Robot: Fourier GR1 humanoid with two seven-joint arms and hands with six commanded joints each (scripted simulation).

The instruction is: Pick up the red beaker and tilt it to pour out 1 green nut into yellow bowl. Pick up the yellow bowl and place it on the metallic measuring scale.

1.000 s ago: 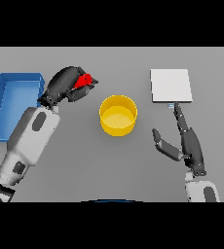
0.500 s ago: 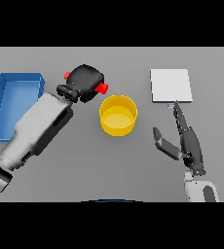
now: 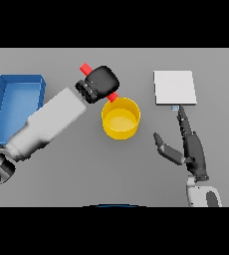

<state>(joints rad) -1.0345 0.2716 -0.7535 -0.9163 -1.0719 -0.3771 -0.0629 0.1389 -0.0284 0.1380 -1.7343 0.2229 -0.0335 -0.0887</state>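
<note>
A bare lab-style test bench rather than a home or shop. A plain grey table fills the whole view, with no walls, furniture or clutter around it. What stands on it is sparse and set well apart: a flat square metallic scale with a small marking at its near edge, a blue bin with low walls at the left, and a yellow bowl between them.
</note>
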